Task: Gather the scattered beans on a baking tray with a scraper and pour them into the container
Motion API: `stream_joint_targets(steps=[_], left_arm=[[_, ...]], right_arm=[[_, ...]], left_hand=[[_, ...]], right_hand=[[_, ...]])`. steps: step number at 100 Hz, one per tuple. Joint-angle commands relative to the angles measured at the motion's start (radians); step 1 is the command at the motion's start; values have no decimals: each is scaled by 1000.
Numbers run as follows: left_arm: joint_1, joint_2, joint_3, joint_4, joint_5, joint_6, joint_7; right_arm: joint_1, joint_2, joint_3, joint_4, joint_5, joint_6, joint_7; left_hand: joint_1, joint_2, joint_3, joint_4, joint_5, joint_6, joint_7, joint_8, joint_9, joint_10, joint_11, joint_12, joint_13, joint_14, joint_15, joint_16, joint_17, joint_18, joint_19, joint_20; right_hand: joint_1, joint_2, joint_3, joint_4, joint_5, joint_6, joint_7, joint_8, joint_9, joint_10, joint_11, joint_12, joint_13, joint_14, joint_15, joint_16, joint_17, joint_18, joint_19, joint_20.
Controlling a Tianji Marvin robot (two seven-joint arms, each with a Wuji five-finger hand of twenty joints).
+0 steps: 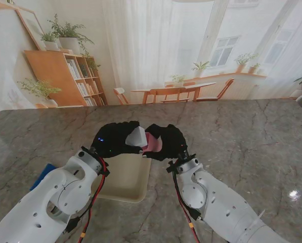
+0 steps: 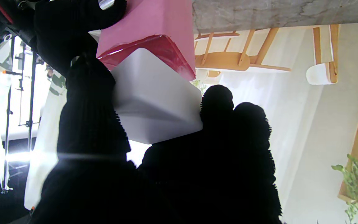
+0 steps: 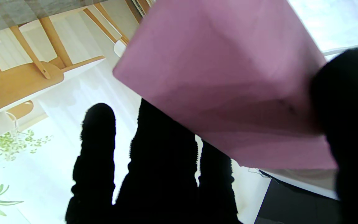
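Both black-gloved hands are raised together over the far end of the cream baking tray. My left hand is shut on a white box-shaped vessel, seen from its underside in the left wrist view. My right hand is shut on a pink container, whose pink side fills the right wrist view. The white vessel's edge rests against the pink container's red rim. No beans can be made out. A blue object, possibly the scraper, lies on the table by my left arm.
The grey marble table stretches around the tray. Both forearms cross the near part of the table, the left one covering the tray's left side. Behind the table's far edge is a backdrop of a room.
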Motion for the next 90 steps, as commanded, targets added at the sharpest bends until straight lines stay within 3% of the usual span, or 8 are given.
stream_joint_targets(steps=[1,9,28,50,62,68,80,90], left_arm=[[8,-4,4,9,9,-18,-8],[4,-3,0,15,3,-51,-6],[1,5,-16,14,17,-106,-38],[-11,6,1,10,27,-77,-49],[-14,10,11,1,66,-64,-57],[-15,13,15,-5,84,-62,-67],[-19,15,19,-7,100,-68,-74],[-21,15,21,-5,79,-67,-87]], right_arm=[[-1,-12,6,-15,13,-8,13],[-4,-14,11,-18,22,-13,17],[-6,-16,15,-21,24,-15,14],[-10,-16,12,-30,17,-17,4],[-10,-15,11,-31,14,-21,4],[-11,-14,11,-33,14,-20,6],[-7,-17,7,-25,15,-19,-1],[-6,-19,6,-21,18,-18,-7]], left_hand=[[151,164,153,-50,68,-125,53,38,53,-167,168,76,-29,-2,-28,-17,-33,-31,-22,18],[188,132,160,-47,51,-158,57,32,51,-182,92,149,-52,-21,-71,-40,-75,-36,-75,14],[239,101,171,-47,40,-198,43,-6,60,-205,-63,149,-73,-58,-183,-99,-121,-49,-186,2],[147,164,152,-49,62,-145,-19,-22,33,-182,40,138,-92,-14,-110,-37,-155,-30,-136,66],[90,198,149,-44,79,-128,-87,-33,6,-158,120,13,-113,0,-68,-2,-180,-24,-115,90],[63,216,147,-40,89,-121,-120,-73,4,-165,138,17,-123,3,-54,9,-193,-19,-109,98],[37,223,146,-39,79,-119,-160,-130,-17,-161,107,8,-144,8,-84,-4,-212,-11,-136,93],[17,222,147,-38,63,-103,-221,-201,-41,-131,-2,-78,-168,17,-181,-71,-237,20,-198,75]], right_hand=[[224,129,190,47,57,-314,211,55,110,-194,187,60,18,-40,17,17,1,-8,19,10],[224,130,191,47,57,-317,212,55,109,-195,187,60,19,-42,17,17,1,-9,19,9],[222,134,190,47,55,-328,214,53,107,-203,187,58,18,-48,16,16,2,-11,18,9],[222,131,190,47,59,-326,217,50,109,-199,188,57,21,-46,19,16,3,-11,18,8],[223,127,192,47,62,-323,218,50,112,-197,188,56,24,-45,21,17,4,-10,18,8],[224,125,193,47,62,-321,216,49,112,-195,189,56,26,-45,24,19,4,-10,18,8],[223,127,193,47,61,-320,217,50,111,-195,188,56,25,-45,28,21,6,-10,19,8],[223,127,192,47,60,-320,215,50,111,-194,189,57,24,-45,30,22,6,-10,19,8]])
